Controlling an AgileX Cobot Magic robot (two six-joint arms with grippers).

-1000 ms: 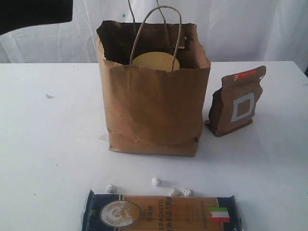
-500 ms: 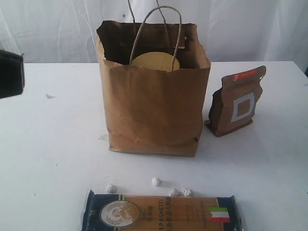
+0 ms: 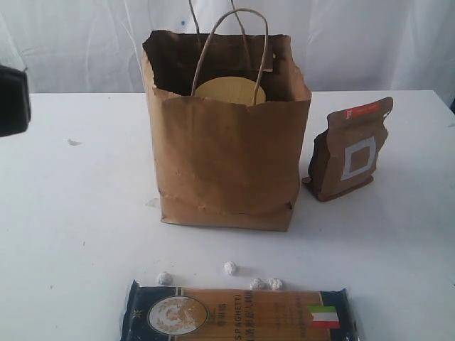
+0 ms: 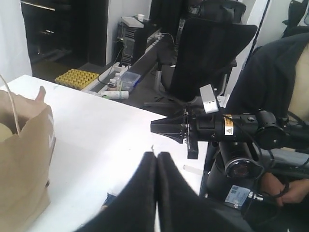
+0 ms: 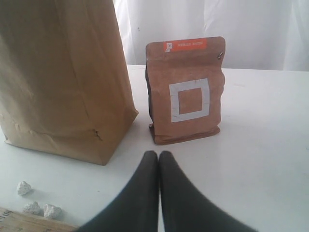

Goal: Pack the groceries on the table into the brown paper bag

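Note:
The brown paper bag [image 3: 227,163] stands upright mid-table with a tan jar lid [image 3: 229,91] showing inside its rim. To its right stands the brown pouch [image 3: 352,149], white square facing front. The blue spaghetti packet [image 3: 238,314] lies at the front edge, with several tiny foil balls [image 3: 230,268] just behind it. My left gripper [image 4: 157,155] is shut and empty, above the table to the left of the bag [image 4: 21,159]. My right gripper [image 5: 159,155] is shut and empty, low over the table in front of the pouch [image 5: 186,96], beside the bag [image 5: 63,72].
A dark part of my left arm [image 3: 13,99] shows at the exterior view's left edge. The white table [image 3: 78,213] carries a small scrap [image 3: 73,142] at far left. A white curtain hangs behind. My right arm [image 4: 212,128] and office chairs appear beyond the table in the left wrist view.
The dark left arm part dropped from the upper left corner to the left edge of the exterior view and drew further out of frame. The objects have not moved.

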